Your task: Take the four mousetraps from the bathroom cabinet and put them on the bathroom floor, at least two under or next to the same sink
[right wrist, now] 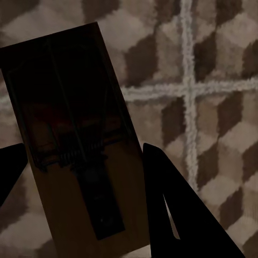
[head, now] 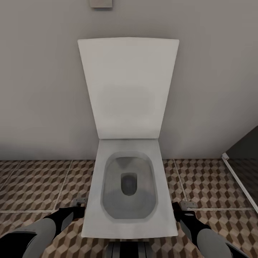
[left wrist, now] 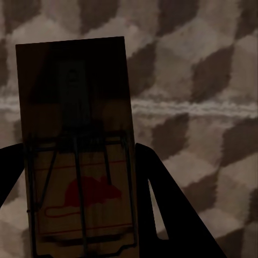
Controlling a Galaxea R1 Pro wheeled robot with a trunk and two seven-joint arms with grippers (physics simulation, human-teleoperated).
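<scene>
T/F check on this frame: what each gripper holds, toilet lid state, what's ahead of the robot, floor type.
1. The left gripper holds a mousetrap. True.
2. The right gripper is empty. False: a mousetrap sits between its fingers.
3. The toilet lid is closed. False: it is raised against the wall.
4. The robot faces the bathroom sink. False: it faces the toilet.
5. The bathroom floor has cube-pattern tiles. True.

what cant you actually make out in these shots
- Head view: both claw tips sit behind the toilet rim, so no held trap shows there.
- Left wrist view: mousetrap cut off by the picture's edge, its far end in shadow.
- Right wrist view: second mousetrap too dark to read its red mark.
- Sink, cabinet: out of frame.
</scene>
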